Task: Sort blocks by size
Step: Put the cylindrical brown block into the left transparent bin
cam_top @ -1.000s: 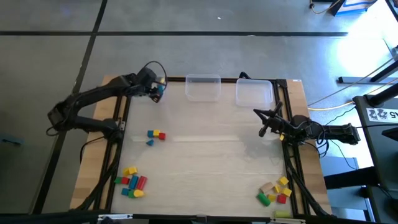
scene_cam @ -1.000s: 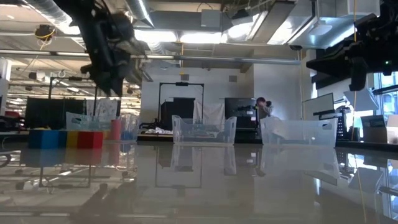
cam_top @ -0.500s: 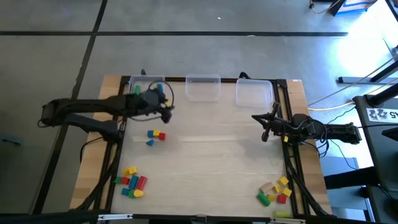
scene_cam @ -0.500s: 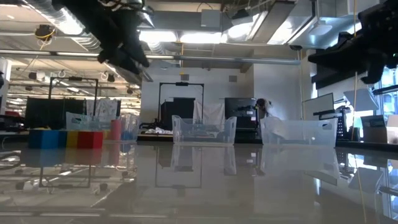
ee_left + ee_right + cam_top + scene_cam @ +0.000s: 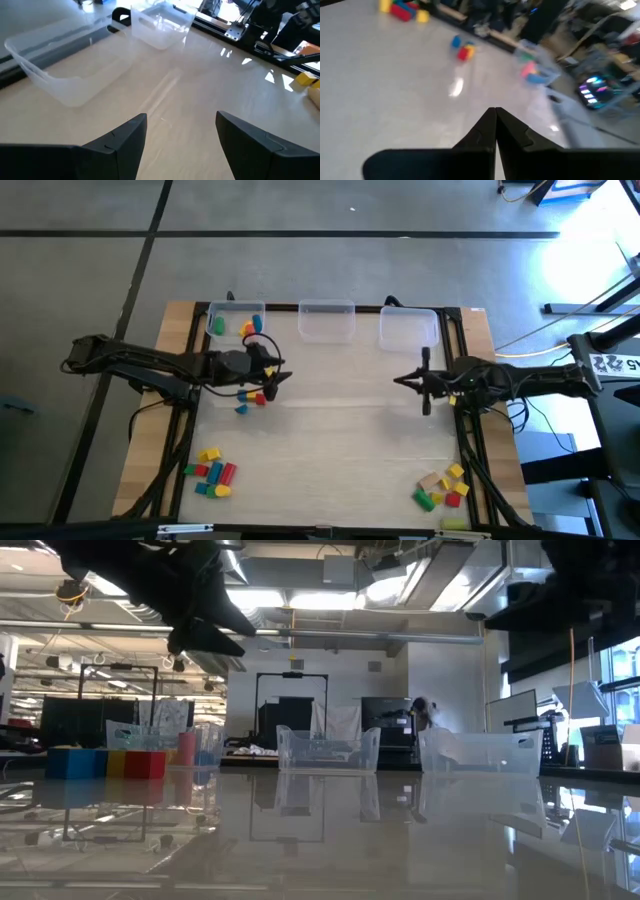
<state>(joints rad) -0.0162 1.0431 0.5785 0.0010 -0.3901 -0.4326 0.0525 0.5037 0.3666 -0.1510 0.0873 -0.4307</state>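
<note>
Since the earlier frame: left gripper (image 5: 283, 373) has swung off the rear-left bin (image 5: 236, 322) and out over the table (image 5: 340, 440); right arm has turned so its gripper (image 5: 400, 380) faces the table's middle.

Left gripper: fingers (image 5: 122, 140) spread, nothing between them, above the small block cluster (image 5: 252, 397).
Right gripper: fingers (image 5: 492, 127) clenched together, empty.
Rear-left bin: green, yellow and blue blocks (image 5: 240, 326) inside.
Middle bin (image 5: 326, 320) and right bin (image 5: 408, 329): clear.
Front-left pile (image 5: 212, 470): yellow, red, blue, green blocks.
Front-right pile (image 5: 442, 486): tan, yellow, red, green blocks.
</note>
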